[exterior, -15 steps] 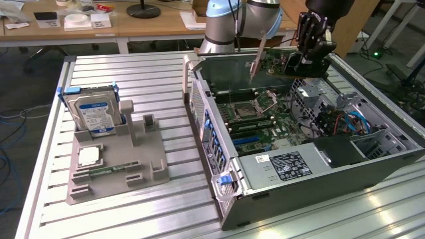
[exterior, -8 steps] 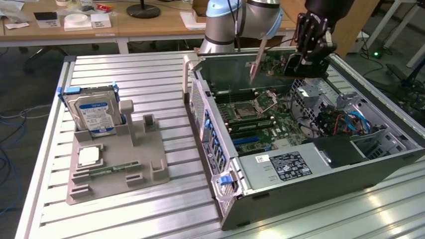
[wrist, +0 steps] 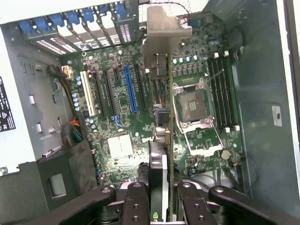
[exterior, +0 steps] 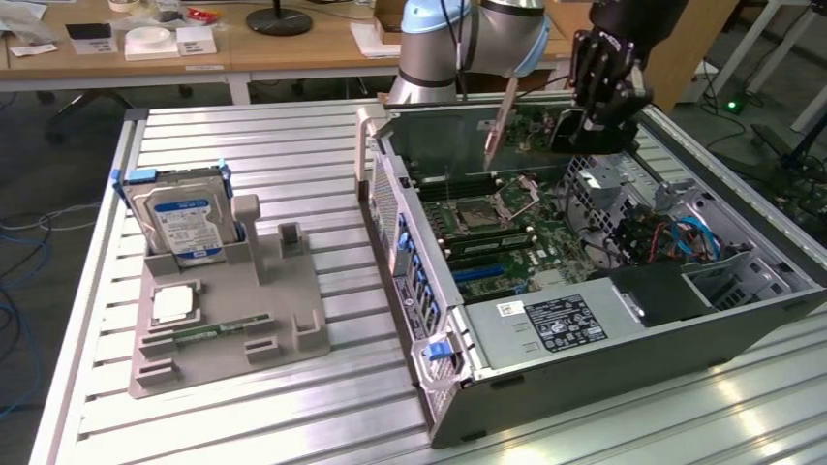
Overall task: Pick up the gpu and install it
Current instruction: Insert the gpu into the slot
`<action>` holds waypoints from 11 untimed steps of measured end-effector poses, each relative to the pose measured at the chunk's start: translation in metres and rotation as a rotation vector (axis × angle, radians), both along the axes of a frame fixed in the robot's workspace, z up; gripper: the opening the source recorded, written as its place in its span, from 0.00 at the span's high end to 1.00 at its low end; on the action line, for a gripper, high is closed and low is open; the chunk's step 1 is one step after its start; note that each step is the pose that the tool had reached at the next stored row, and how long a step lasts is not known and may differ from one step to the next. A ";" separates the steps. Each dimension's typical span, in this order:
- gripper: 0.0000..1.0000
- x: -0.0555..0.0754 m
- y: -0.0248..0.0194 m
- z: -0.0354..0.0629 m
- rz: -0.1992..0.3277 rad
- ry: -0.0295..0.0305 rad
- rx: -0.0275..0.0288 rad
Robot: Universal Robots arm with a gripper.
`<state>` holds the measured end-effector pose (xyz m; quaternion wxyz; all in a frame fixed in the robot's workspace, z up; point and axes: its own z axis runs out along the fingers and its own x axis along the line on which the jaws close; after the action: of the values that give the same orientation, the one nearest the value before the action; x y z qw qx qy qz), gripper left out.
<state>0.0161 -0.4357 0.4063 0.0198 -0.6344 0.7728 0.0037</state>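
Note:
My gripper [exterior: 597, 114] hangs over the far end of the open computer case [exterior: 401, 242], shut on the gpu [exterior: 568, 136]. The card is held on edge, with its narrow silver bracket [exterior: 498, 121] pointing toward the exterior view's left. In the wrist view the gpu [wrist: 159, 140] runs edge-on from between the black fingers [wrist: 136, 204] out to its bracket [wrist: 164, 37], above the green motherboard [wrist: 117, 126]. The card hovers between the blue slot [wrist: 130, 89] and the CPU socket [wrist: 192, 105], clear of the board.
A grey fixture [exterior: 278, 310] on the slatted table holds an upright hard drive [exterior: 188, 218] and a small silver chip [exterior: 172, 302]. Inside the case are a power supply [exterior: 543, 325], memory slots [wrist: 220, 89] and cable bundles [exterior: 679, 237]. Desks stand behind.

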 end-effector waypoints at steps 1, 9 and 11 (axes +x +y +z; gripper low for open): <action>0.72 0.000 0.0000 -0.0011 0.016 0.0000 0.0000; 0.72 -0.005 0.0000 -0.0062 0.075 -0.0008 0.0000; 0.72 -0.005 0.0000 -0.0062 0.075 -0.0009 -0.0001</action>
<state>0.0114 -0.4357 0.4001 0.0200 -0.6630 0.7483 0.0041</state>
